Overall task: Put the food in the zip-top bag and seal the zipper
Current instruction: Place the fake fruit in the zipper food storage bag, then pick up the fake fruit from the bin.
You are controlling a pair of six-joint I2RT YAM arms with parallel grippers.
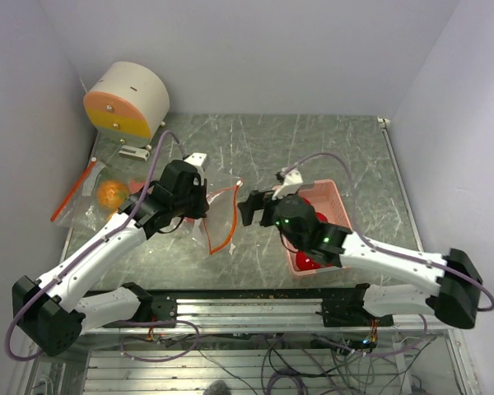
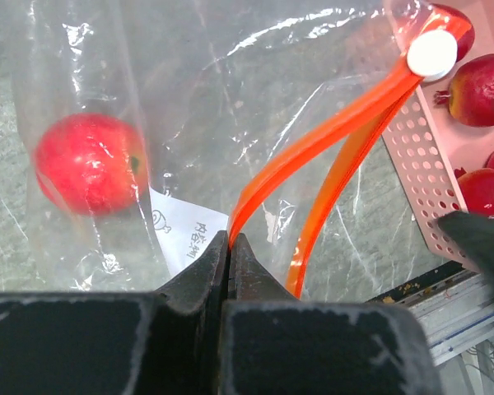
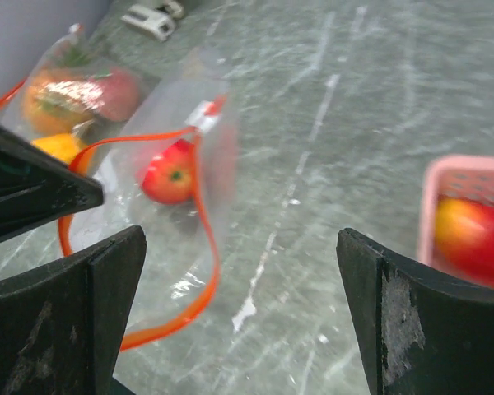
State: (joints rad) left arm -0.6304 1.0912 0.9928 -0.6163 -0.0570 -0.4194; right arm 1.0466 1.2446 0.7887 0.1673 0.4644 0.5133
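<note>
A clear zip-top bag point(image 1: 221, 210) with an orange zipper strip point(image 2: 329, 140) and a white slider point(image 2: 432, 54) lies mid-table, mouth open. One red apple point(image 2: 89, 162) lies inside it, also seen in the right wrist view point(image 3: 169, 171). My left gripper point(image 2: 230, 239) is shut on the zipper strip at the bag's mouth point(image 1: 199, 202). My right gripper point(image 3: 240, 239) is open and empty, hovering between the bag and the pink basket point(image 1: 251, 207). Red pomegranates lie in the pink basket point(image 1: 339, 197).
A second clear bag point(image 1: 107, 196) at the far left holds a bumpy orange fruit point(image 3: 53, 100), a pink peach point(image 3: 117, 92) and a yellow pepper point(image 3: 58, 146). A round cream and orange device point(image 1: 128, 99) stands at the back left, with a small white part point(image 1: 134, 151) near it.
</note>
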